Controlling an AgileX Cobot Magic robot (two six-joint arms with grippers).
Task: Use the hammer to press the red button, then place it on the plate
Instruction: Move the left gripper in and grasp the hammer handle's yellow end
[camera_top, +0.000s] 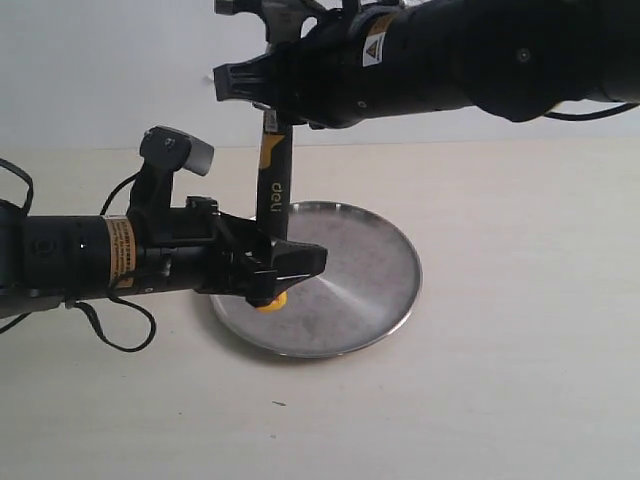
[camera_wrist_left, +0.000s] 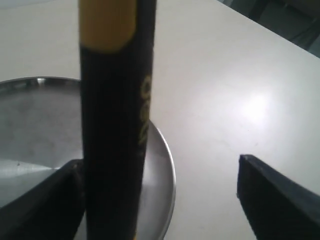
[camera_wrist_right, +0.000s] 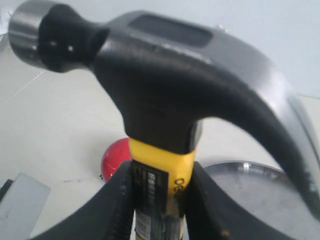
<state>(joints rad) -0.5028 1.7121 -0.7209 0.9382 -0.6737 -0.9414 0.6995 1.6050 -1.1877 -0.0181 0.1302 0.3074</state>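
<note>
Gripping the hammer (camera_top: 273, 190) just under its head, the right claw (camera_wrist_right: 161, 180) holds it upright, yellow end at the plate (camera_top: 370, 270), while the left claw (camera_top: 290, 265) waits wide open around the lower handle, probably to take it; the red button (camera_wrist_right: 116, 159) lies beyond the right claw.

We see our right gripper (camera_wrist_right: 160, 205) clamped on the hammer (camera_wrist_right: 165, 100) just under its dark steel head, with the black fingers (camera_wrist_right: 112, 210) pressing the yellow neck of the handle from both sides. Beyond the handle the red button (camera_wrist_right: 114, 159) sits on the pale desk (camera_wrist_right: 55, 125). The silver plate (camera_wrist_right: 260, 192) lies near it but apart. We cannot tell which desk edge they lie nearest.
</note>
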